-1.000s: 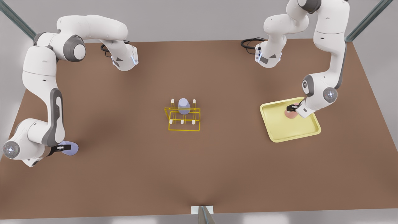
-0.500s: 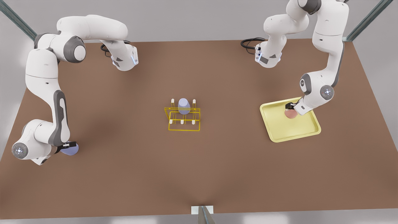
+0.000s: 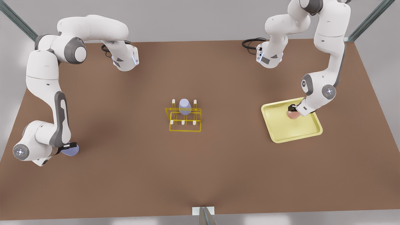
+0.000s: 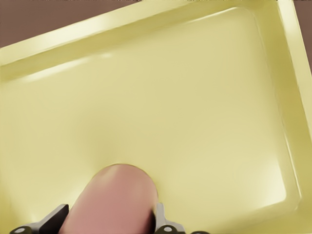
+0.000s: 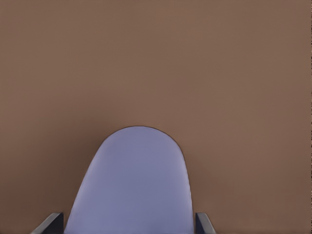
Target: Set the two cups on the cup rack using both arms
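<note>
On the tray (image 3: 281, 131) by the desk's right edge in the front view, your left gripper (image 3: 292, 109) has closed onto the salmon cup (image 4: 114, 202). Near the opposite edge, your right gripper (image 3: 67, 146) has pinched the lavender cup (image 5: 134, 183). With both grasps seated, the lift to the cup rack (image 3: 184, 120) at mid-desk, where an identical lavender cup (image 3: 184, 106) sits, likely follows.

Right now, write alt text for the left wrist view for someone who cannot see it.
A salmon pink cup sits between the two black fingers of the left pincer, over the floor of a pale-yellow tray. The tray's raised rim runs along the far edges, with brown table beyond it.
</note>
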You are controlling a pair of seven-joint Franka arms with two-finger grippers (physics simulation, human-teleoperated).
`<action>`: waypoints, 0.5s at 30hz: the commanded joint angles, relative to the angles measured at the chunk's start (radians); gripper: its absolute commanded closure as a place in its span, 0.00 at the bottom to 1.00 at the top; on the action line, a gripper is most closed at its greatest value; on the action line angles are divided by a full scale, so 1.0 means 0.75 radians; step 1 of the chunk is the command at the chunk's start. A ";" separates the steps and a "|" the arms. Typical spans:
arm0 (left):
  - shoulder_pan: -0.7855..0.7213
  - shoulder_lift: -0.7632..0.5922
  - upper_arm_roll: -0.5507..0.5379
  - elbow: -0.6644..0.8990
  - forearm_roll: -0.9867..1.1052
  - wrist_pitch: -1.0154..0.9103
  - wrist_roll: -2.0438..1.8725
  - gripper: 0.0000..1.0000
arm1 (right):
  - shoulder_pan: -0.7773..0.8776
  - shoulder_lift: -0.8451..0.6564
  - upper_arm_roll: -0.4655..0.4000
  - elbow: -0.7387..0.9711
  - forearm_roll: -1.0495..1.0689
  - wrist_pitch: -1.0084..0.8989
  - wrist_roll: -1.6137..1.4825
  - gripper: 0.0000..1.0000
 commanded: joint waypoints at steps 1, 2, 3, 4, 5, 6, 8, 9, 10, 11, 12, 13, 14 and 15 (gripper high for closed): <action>-0.006 0.004 0.000 -0.002 0.007 0.016 0.022 0.21 | -0.001 0.007 0.001 -0.001 -0.003 -0.001 -0.025 0.04; -0.006 0.000 0.000 0.000 0.007 0.014 0.022 0.21 | -0.001 0.007 0.001 0.001 -0.001 -0.001 -0.025 0.09; -0.006 -0.004 0.000 0.002 0.007 0.012 0.022 0.21 | 0.001 0.007 0.001 0.003 -0.001 -0.001 -0.027 0.18; -0.002 -0.006 0.000 0.004 0.007 0.012 0.022 0.21 | -0.001 0.009 0.001 0.011 -0.003 -0.001 -0.029 0.26; -0.002 -0.008 0.000 0.004 0.007 0.012 0.022 0.21 | 0.001 0.009 0.001 0.013 -0.003 -0.001 -0.029 0.26; -0.002 -0.010 0.000 0.006 0.007 0.012 0.022 0.21 | 0.001 0.009 0.001 0.013 -0.003 -0.001 -0.031 0.26; 0.000 -0.021 -0.003 0.014 0.007 0.008 0.022 0.21 | 0.001 0.009 0.001 0.017 -0.005 -0.001 -0.033 0.34; 0.000 -0.023 -0.003 0.014 0.007 0.005 0.022 0.21 | 0.001 0.009 0.001 0.025 -0.005 -0.003 -0.033 0.36; 0.000 -0.023 -0.003 0.018 0.009 0.003 0.026 0.21 | 0.001 0.015 0.001 0.032 -0.003 -0.009 -0.039 0.42; 0.000 -0.023 -0.003 0.020 0.009 0.003 0.024 0.21 | 0.001 0.021 0.001 0.052 -0.003 -0.026 -0.039 0.45; -0.002 -0.039 -0.005 0.026 0.009 -0.011 0.024 0.21 | 0.001 0.023 0.003 0.056 -0.003 -0.030 -0.041 0.46; -0.012 -0.055 -0.005 0.045 0.007 -0.068 0.018 0.21 | 0.001 0.023 0.001 0.058 -0.003 -0.032 -0.041 0.48; -0.039 -0.055 -0.009 0.061 0.005 -0.078 -0.013 0.21 | 0.001 0.025 0.003 0.066 -0.003 -0.040 -0.041 0.49; -0.055 -0.060 -0.025 0.096 0.005 -0.119 -0.062 0.21 | 0.001 0.029 0.003 0.085 -0.001 -0.058 -0.039 0.49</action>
